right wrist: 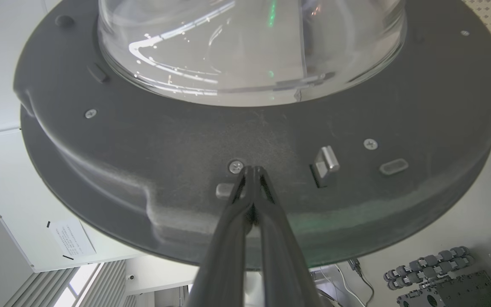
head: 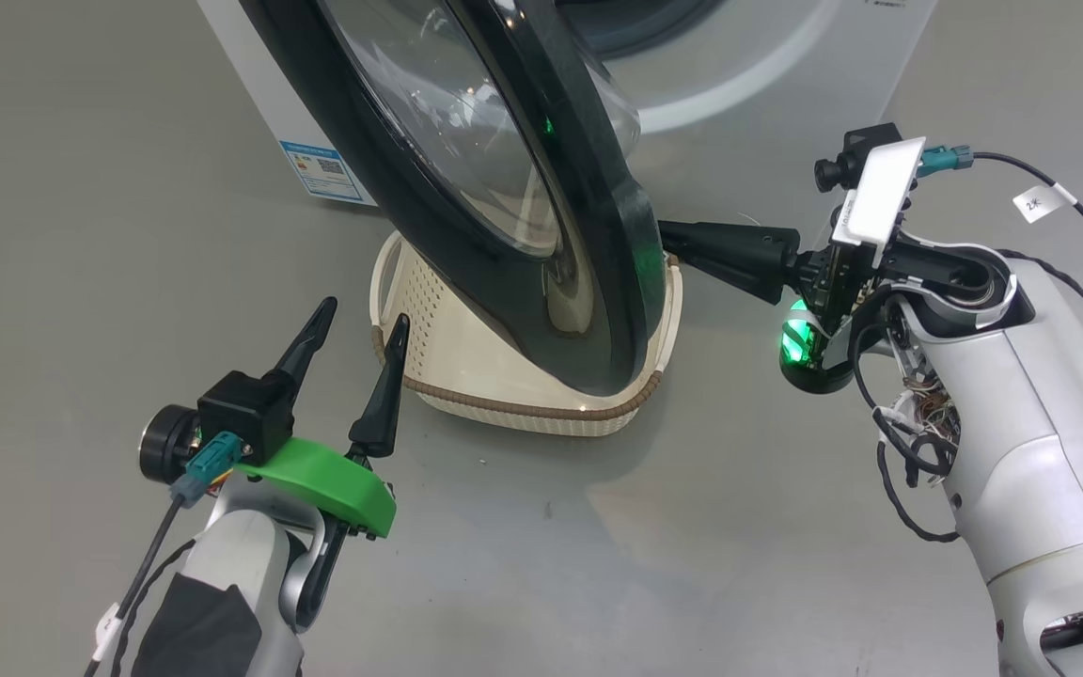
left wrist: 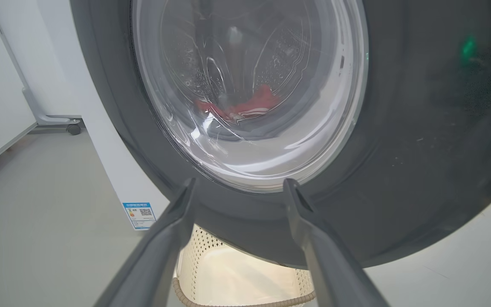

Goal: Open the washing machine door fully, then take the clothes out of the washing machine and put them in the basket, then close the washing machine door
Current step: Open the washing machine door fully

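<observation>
The washing machine door [head: 617,282] stands swung out from the washing machine [head: 786,75], and its bottom edge hangs over the basket [head: 523,414] on the floor [head: 81,282]. The right fingers [head: 720,249] are clenched tight together with nothing between them. In the right wrist view their tips sit up against the door's dark inner face, right by a small screw [right wrist: 236,166], just below the glass bowl [right wrist: 249,51]. The left fingers [head: 382,385] are spread wide and holding nothing. They sit on the outer side of the door, clear of it and just left of the basket. Looking along them through the glass, you can see the red clothes [left wrist: 245,106] lying low in the drum.
</observation>
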